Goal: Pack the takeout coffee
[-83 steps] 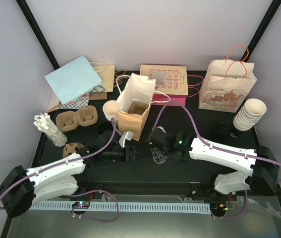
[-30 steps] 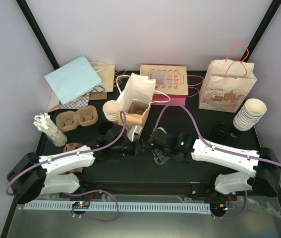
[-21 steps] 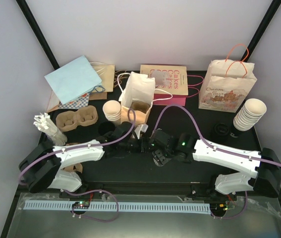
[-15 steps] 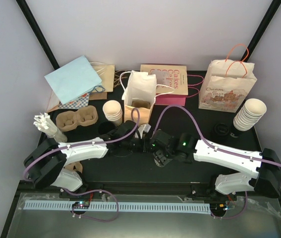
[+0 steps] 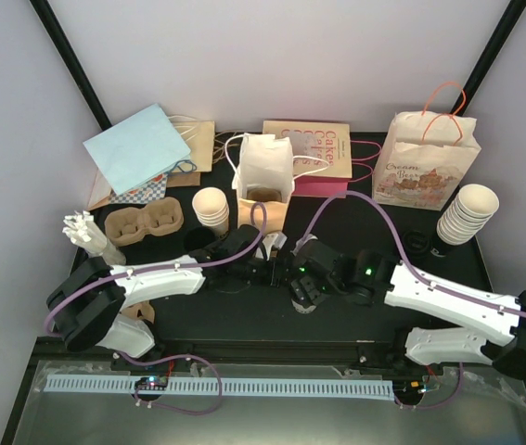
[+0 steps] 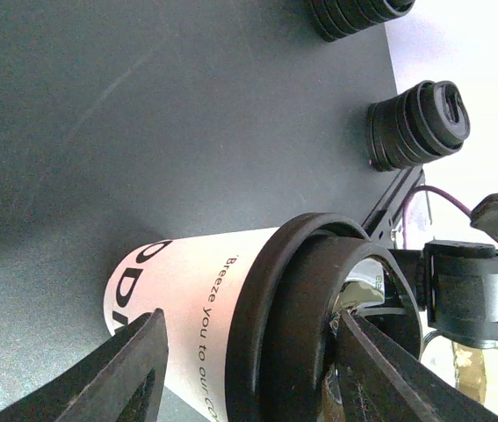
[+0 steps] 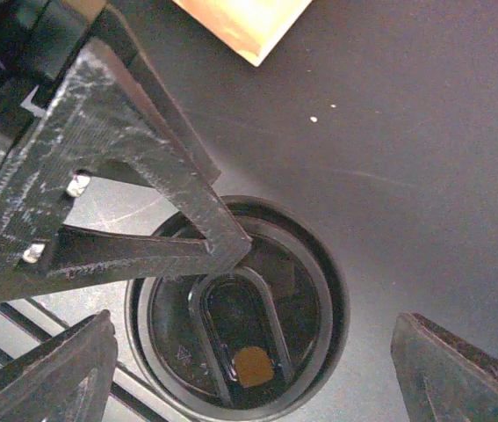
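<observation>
On the near side of the open brown paper bag (image 5: 267, 167), close to the middle of the black table (image 5: 365, 218), you have the coffee cup (image 6: 187, 294) standing upright with its black lid (image 7: 240, 338) on. Your left gripper (image 6: 250, 347) is part open at the cup, one finger on top of the lid and the other beside the cup's wall. Your right gripper (image 7: 250, 352) hangs right over the lid with its fingers spread wide, clear of it. Off to the right sits a stack of black lids (image 6: 420, 123).

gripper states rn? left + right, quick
Left gripper: part open at the coffee cup, black lid on.
Right gripper: open, holding nothing, hovering over that lid.
</observation>
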Action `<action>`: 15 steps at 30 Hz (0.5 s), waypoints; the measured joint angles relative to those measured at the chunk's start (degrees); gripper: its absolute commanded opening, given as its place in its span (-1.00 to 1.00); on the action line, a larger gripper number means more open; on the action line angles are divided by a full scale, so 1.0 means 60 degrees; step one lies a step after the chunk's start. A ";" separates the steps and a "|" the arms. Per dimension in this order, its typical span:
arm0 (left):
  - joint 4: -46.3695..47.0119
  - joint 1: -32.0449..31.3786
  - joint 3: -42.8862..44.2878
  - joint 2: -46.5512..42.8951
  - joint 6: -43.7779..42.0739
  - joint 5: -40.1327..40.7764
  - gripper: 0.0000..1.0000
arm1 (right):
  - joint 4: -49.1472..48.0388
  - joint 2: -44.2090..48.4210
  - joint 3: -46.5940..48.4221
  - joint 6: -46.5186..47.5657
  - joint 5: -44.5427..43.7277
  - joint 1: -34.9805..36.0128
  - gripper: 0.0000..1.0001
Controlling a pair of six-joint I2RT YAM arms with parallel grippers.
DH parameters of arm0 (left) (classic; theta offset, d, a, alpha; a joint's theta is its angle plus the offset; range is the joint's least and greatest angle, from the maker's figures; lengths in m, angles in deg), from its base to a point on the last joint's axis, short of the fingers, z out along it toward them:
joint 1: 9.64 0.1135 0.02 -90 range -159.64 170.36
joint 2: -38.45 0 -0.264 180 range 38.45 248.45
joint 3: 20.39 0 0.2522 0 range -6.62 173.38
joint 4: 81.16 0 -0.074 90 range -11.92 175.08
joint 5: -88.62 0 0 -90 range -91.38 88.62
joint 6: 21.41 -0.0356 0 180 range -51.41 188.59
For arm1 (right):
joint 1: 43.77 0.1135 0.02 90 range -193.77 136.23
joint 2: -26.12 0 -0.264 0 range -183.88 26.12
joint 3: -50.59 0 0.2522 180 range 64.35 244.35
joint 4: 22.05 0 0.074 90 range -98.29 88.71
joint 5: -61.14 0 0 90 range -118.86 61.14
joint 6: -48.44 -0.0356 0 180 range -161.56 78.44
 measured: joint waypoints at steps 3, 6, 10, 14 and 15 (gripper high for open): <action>-0.0036 -0.0069 0.0026 0.0000 -0.0004 0.0080 0.08 | 0.0135 0.0189 0.0018 -0.0259 -0.0131 0.0000 0.61; -0.0098 -0.0153 0.0080 0.0000 -0.0011 0.0164 0.08 | 0.0186 0.0503 -0.0113 -0.0641 -0.0142 -0.0029 0.44; -0.0288 -0.0211 0.0193 0.0000 -0.0040 0.0244 0.07 | 0.0127 0.1541 -0.0911 -0.1311 0.0208 -0.0302 0.26; -0.0353 -0.0266 0.0226 0.0004 -0.0058 0.0284 0.06 | 0.0051 0.2463 -0.1668 -0.1734 0.0699 -0.0991 0.05; -0.0368 -0.0273 0.0229 0.0004 -0.0066 0.0302 0.06 | 0.0022 0.2641 -0.1814 -0.1785 0.0841 -0.1155 -0.01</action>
